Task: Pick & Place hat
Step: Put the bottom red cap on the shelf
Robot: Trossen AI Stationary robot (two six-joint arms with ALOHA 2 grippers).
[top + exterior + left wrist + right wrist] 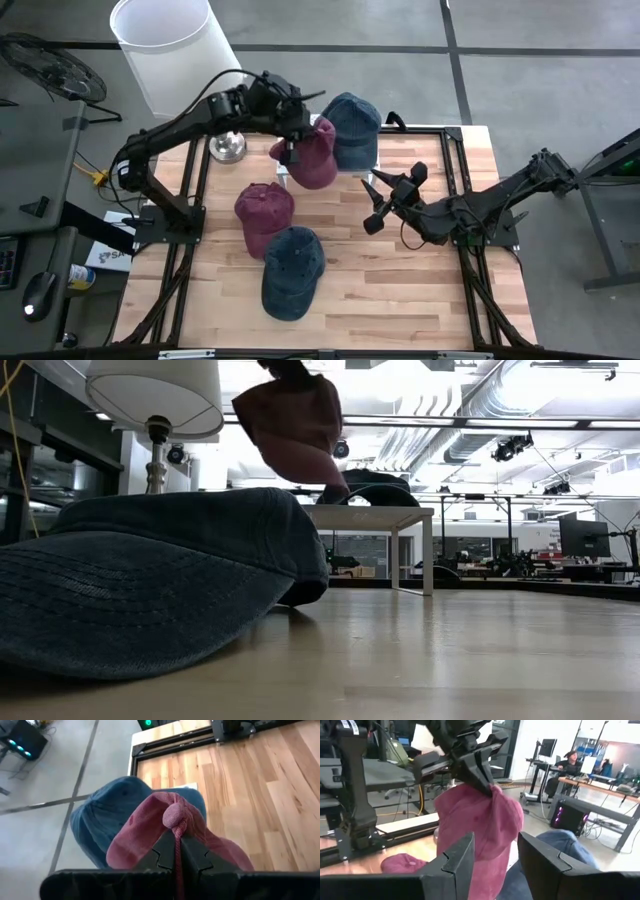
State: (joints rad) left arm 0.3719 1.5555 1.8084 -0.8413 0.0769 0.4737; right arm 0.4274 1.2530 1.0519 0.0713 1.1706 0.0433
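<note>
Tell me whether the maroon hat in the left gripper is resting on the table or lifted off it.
Lifted. The left gripper pinches the maroon hat by its fabric, and it hangs in the air beside the blue hat.

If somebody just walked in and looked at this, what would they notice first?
Probably the red hat dangling in the air, pinched at its top by the left pincer above the far side of the wooden table. Right beside it a blue hat sits at the table's far edge. The right pincer waits open nearby, pointing at the hanging hat, and two more hats, one red and one blue, lie nearer the front.
</note>
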